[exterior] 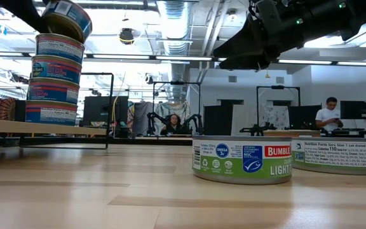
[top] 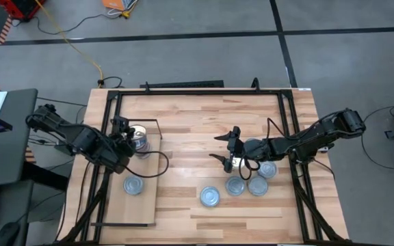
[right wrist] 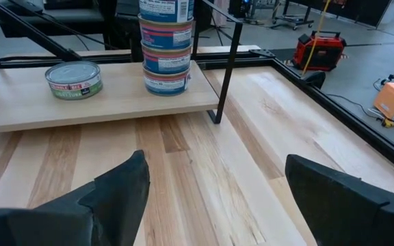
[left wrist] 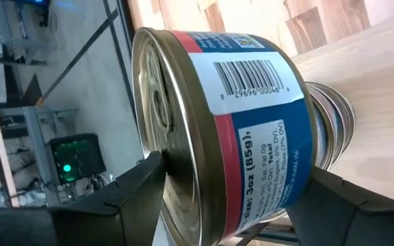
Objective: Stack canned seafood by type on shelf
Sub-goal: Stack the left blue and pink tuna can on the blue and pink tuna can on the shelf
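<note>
On the pale shelf [top: 146, 174], near its black wire frame, stands a stack [exterior: 53, 83] of four blue-and-red-labelled tins. A further tin [left wrist: 252, 123] sits tilted on top of it, between the open fingers of my left gripper [top: 130, 137]. One green-labelled tin [right wrist: 74, 79] rests flat on the shelf, nearer the front edge. My right gripper [top: 226, 147] hangs open over the middle of the table, holding nothing. Several loose tins [top: 235, 185] lie flat just right of centre. My left gripper has one finger at each flat end of the top tin, coming slanted down from the table's left. One finger [left wrist: 139, 195] lies against the lid [left wrist: 157, 116]. Whether the other finger [left wrist: 340, 201] touches the base I cannot tell. The tin is tilted, its lower edge on the stack.
The thin black wire frame [right wrist: 232, 55] rises beside the stack. A green-labelled tin [exterior: 242, 159] lies on the table near the front edge. Black rails [top: 289, 130] run along the tabletop's sides. Bare wood lies between the shelf and the loose tins.
</note>
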You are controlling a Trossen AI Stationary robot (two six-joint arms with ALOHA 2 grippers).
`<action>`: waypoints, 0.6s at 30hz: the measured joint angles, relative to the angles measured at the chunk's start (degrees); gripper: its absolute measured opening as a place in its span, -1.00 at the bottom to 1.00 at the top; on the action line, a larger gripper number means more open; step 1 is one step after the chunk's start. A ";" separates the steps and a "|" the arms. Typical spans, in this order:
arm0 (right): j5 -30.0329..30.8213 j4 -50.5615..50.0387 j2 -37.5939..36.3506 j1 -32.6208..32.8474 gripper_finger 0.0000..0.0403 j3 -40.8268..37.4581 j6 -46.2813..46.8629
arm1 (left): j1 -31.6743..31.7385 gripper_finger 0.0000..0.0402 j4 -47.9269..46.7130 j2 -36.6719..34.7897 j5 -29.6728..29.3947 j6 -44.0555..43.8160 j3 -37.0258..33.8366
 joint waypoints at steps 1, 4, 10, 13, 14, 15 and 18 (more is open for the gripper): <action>0.00 -0.02 0.00 0.00 0.80 0.00 0.00 | 0.00 0.31 -0.02 -0.20 -0.02 0.56 0.00; 0.00 0.00 0.00 0.00 0.80 0.00 -0.02 | 0.00 0.31 0.00 -1.06 -0.09 2.36 0.00; -0.02 0.15 0.02 0.00 0.80 0.00 -0.02 | 0.00 0.31 0.00 -3.05 -0.99 6.81 0.00; -0.01 0.32 0.02 0.05 0.80 0.00 -0.02 | 0.00 0.31 -0.02 -3.69 -1.01 7.36 0.00; -0.02 0.31 0.01 0.07 0.80 0.00 -0.02 | 0.00 0.31 -0.03 -3.76 -0.97 7.82 0.00; -0.02 0.31 0.02 0.07 0.80 0.00 -0.02 | 0.00 0.31 -0.07 -3.77 -0.96 8.15 0.00; -0.02 0.31 0.02 0.07 0.80 0.00 -0.02 | 0.00 0.31 0.02 -3.70 -0.60 8.37 0.00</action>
